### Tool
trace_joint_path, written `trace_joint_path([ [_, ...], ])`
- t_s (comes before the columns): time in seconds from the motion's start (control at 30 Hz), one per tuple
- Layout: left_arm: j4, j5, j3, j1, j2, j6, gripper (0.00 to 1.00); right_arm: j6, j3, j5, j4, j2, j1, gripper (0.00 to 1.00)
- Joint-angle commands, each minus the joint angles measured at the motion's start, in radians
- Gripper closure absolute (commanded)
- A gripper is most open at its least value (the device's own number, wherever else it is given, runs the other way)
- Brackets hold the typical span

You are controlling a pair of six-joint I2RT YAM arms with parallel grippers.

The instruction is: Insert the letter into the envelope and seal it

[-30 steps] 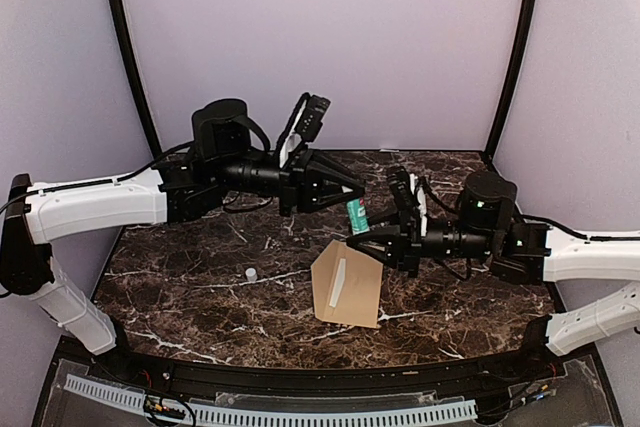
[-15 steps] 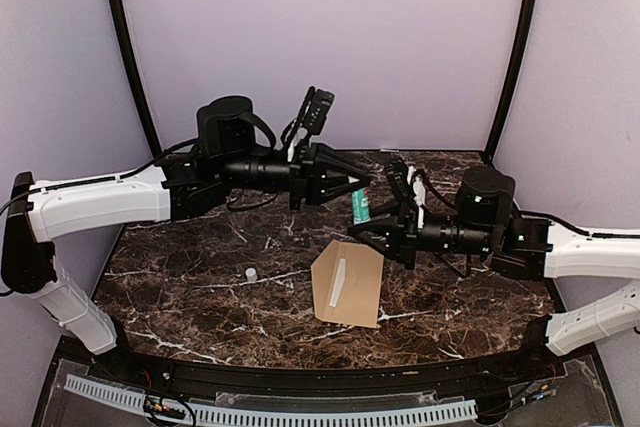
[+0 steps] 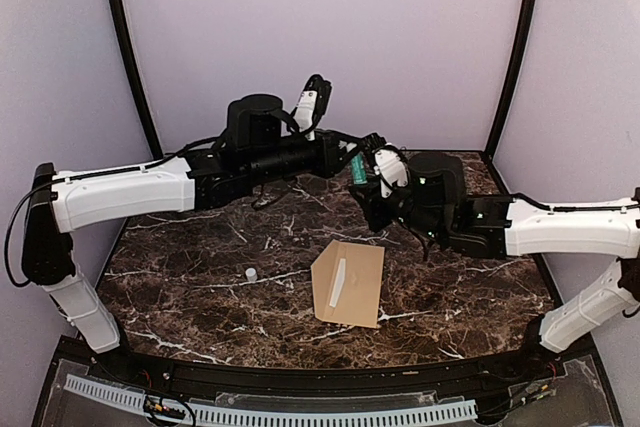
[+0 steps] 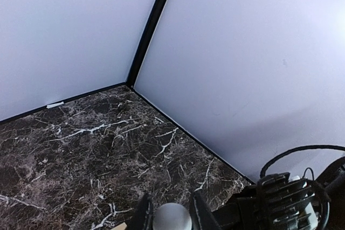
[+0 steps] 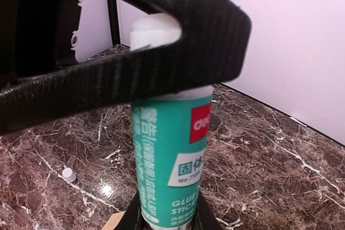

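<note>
Two arms, one glue stick, held above the table
The right jaws clamp the green tube's base and the left jaws pinch its white top. The brown envelope lies flat below, apart from both.

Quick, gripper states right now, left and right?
Left gripper: closed on the top of the teal-and-white plastic glue stick.
Right gripper: closed on that glue stick's base.

My surface: dark brown marble, white veins, curved black front edge. Behind it is a plain pale lilac back wall, with matching side walls left and right. There are black posts at its two back corners and a white slotted strip along its front. Light is soft and even.
</note>
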Motion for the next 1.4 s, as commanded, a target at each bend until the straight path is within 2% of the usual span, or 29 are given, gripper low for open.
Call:
trace_joint_path([
  [0.0, -0.095, -0.134, 0.007, -0.011, 0.028, -0.058, 1.00, -0.015, 0.076, 0.139, 0.172, 0.003, 0.015, 1.00],
  [0.2, -0.059, -0.121, 0.005, -0.011, 0.034, -0.088, 1.00, -0.018, 0.065, 0.141, 0.217, 0.017, 0.027, 0.99],
  [0.27, -0.047, -0.086, -0.001, -0.012, 0.026, -0.081, 1.00, -0.023, 0.052, 0.064, 0.207, 0.000, 0.027, 0.79],
  [0.33, -0.028, -0.026, -0.014, -0.010, 0.011, -0.065, 1.00, -0.032, 0.024, -0.050, 0.200, -0.032, 0.023, 0.47],
  [0.37, -0.014, 0.009, -0.024, -0.010, 0.006, -0.060, 1.00, -0.035, 0.009, -0.123, 0.190, -0.055, 0.017, 0.36],
  [0.47, 0.025, 0.106, -0.048, -0.004, -0.029, -0.040, 1.00, -0.041, -0.044, -0.333, 0.160, -0.132, 0.000, 0.16],
  [0.5, 0.033, 0.130, -0.058, -0.002, -0.043, -0.031, 1.00, -0.041, -0.060, -0.400, 0.147, -0.160, -0.008, 0.12],
  [0.63, 0.084, 0.280, -0.096, 0.001, -0.088, -0.006, 1.00, -0.021, -0.125, -0.572, 0.114, -0.269, -0.045, 0.10],
  [0.87, 0.159, 0.478, -0.151, 0.004, -0.160, 0.011, 1.00, 0.034, -0.187, -0.697, 0.063, -0.423, -0.105, 0.11],
  [1.03, 0.195, 0.530, -0.168, 0.003, -0.179, -0.010, 1.00, 0.084, -0.225, -0.711, 0.082, -0.443, -0.112, 0.20],
  [1.17, 0.216, 0.503, -0.170, 0.004, -0.174, -0.040, 1.00, 0.120, -0.231, -0.698, 0.115, -0.393, -0.112, 0.31],
  [1.37, 0.235, 0.472, -0.164, 0.003, -0.149, -0.062, 1.00, 0.149, -0.195, -0.730, 0.172, -0.300, -0.112, 0.44],
])
